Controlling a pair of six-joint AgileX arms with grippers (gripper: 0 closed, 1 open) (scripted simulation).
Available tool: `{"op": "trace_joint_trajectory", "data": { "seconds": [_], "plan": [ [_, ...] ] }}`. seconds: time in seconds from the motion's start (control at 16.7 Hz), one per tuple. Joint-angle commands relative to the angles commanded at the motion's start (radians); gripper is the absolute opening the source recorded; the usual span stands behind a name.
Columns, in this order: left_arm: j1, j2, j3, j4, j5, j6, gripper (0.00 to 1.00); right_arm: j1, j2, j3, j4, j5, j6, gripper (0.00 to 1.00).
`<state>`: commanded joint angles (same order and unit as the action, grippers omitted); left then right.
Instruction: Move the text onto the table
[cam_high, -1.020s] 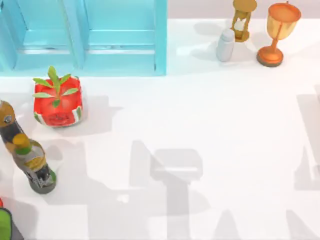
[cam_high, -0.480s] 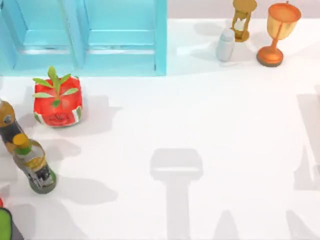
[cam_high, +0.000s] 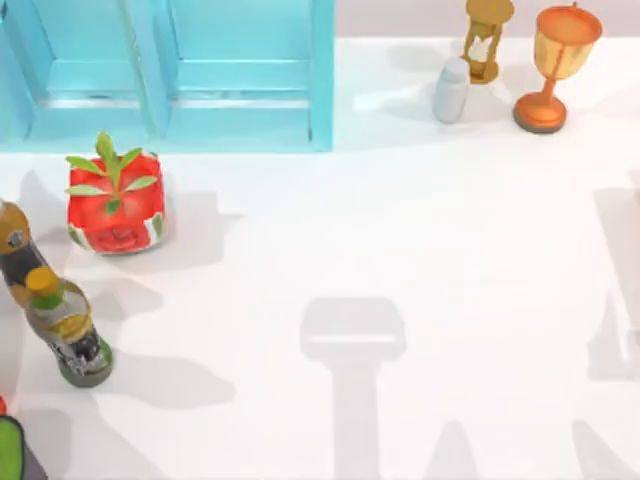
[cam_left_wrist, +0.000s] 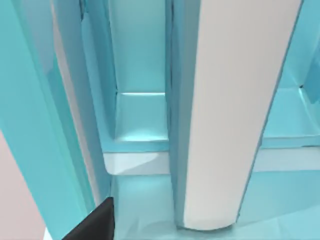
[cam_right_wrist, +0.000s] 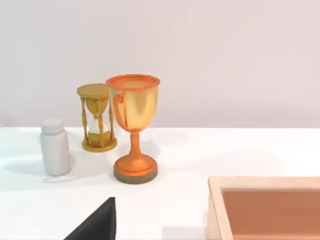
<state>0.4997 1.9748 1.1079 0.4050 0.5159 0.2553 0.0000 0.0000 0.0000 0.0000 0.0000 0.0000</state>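
The text is in the cabinet. The table (cam_high: 470, 230) is the broad white surface, seen from above. The left wrist view looks from close up into the light-blue cabinet (cam_left_wrist: 140, 120), at its upright walls and a shelf floor. A dark part of my left gripper (cam_left_wrist: 95, 225) shows at that view's edge. A dark part of my right gripper (cam_right_wrist: 97, 225) shows above the white table (cam_right_wrist: 190, 200), some way short of a gold goblet (cam_right_wrist: 133, 125).
The light-blue cabinet (cam_high: 170, 70) stands at the back left. In front of it sit a tomato-shaped box (cam_high: 115, 200) and two bottles (cam_high: 65, 330). At the back right are an hourglass (cam_high: 486, 35), a white bottle (cam_high: 451, 90) and the goblet (cam_high: 556, 65). A wooden tray (cam_right_wrist: 265, 205) lies near the right gripper.
The large arm shadow on the left middle of the table has gone, and a new shadow now falls at the left edge by the cabinet. The objects have not moved.
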Motion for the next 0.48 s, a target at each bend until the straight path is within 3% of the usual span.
{"op": "trace_joint_trajectory", "data": {
  "seconds": [0.48],
  "plan": [
    [-0.097, 0.157, 0.2, -0.022, -0.088, -0.049, 1.0, 0.0, 0.0, 0.0, 0.0, 0.0, 0.0, 1.0]
  ]
}}
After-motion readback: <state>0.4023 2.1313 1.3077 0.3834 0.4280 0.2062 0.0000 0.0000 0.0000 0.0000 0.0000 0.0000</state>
